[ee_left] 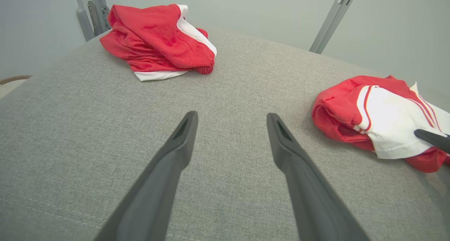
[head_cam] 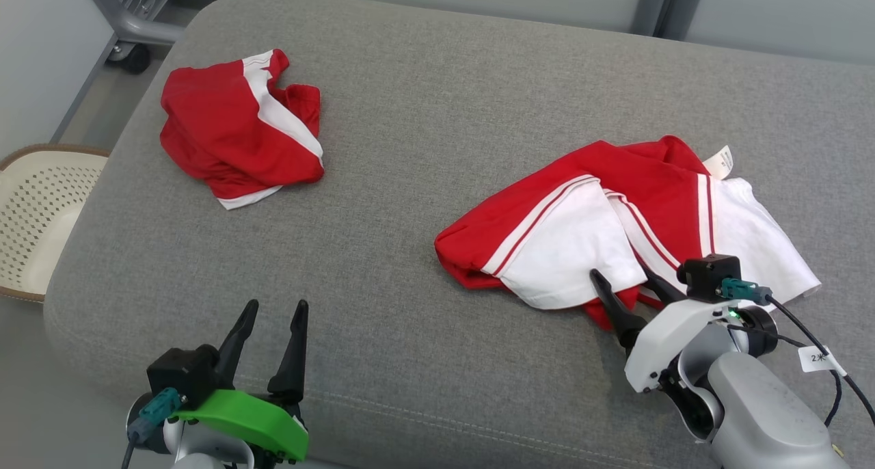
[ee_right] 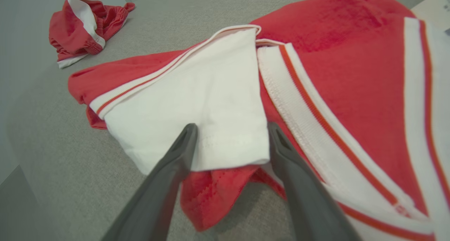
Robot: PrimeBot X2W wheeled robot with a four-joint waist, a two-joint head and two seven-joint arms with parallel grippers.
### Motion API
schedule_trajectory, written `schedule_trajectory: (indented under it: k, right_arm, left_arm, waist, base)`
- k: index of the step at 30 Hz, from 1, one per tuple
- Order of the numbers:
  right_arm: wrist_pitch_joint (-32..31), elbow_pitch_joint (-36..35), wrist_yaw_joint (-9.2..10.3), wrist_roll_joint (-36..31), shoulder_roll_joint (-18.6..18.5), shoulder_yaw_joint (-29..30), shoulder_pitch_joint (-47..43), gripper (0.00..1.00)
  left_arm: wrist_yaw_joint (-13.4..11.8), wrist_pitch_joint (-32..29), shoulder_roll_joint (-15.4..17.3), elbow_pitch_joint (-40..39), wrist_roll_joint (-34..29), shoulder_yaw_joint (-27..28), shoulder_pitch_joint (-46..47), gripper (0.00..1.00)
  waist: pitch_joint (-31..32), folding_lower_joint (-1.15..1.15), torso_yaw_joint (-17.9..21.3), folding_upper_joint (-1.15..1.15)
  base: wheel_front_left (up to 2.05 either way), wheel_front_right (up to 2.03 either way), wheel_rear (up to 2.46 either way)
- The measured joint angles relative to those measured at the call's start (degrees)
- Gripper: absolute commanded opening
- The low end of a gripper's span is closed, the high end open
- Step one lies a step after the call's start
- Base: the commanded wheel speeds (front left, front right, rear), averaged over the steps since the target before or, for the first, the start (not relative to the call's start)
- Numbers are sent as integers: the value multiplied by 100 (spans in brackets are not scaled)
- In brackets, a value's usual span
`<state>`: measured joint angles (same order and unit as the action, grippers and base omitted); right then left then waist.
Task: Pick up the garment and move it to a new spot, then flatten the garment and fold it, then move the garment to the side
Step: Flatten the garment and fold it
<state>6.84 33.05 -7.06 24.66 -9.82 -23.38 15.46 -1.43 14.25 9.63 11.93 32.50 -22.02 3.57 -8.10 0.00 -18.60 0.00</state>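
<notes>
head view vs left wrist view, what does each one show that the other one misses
Head view adds: the right arm's white wrist housing, the left gripper's green mount, a caster wheel.
Left wrist view adds: the hollow inner faces of that gripper's fingers, seen close.
Shared: grey cushion, crumpled red garment at the far left, red-and-white garment, open left gripper, and the right gripper open at the red-and-white garment's near edge.
</notes>
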Motion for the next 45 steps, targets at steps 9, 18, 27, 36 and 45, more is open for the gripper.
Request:
schedule_trajectory:
  k: [9,18,27,36,45]
  right_arm:
    - [-2,60,0,103,1,-182,333,76]
    - [68,109,-1,277,-38,-324,416,0]
    - [316,-869,0,1669,189,303,1512,0]
    - [-968,-881,0,2038,-851,510,2271,0]
    - [-1868,-705,120,2054,-1456,677,2315,0]
  left_arm:
    - [26,0,-71,-105,-73,158,0,100]
    - [77,0,-175,-116,-110,309,-10,100]
    - [138,1,-220,-214,-113,528,-127,100]
    - [569,2,-568,-112,-166,-192,-32,100]
    - [732,15,-650,22,-132,-829,8,100]
  waist:
    - [-57,0,-25,0]
    - [-42,0,-28,0]
    - [-5,0,232,0]
    - [236,0,501,0]
    - [391,0,738,0]
  base:
    - [0,0,0]
    - [0,0,0]
    - [0,0,0]
    - [0,0,0]
    - [0,0,0]
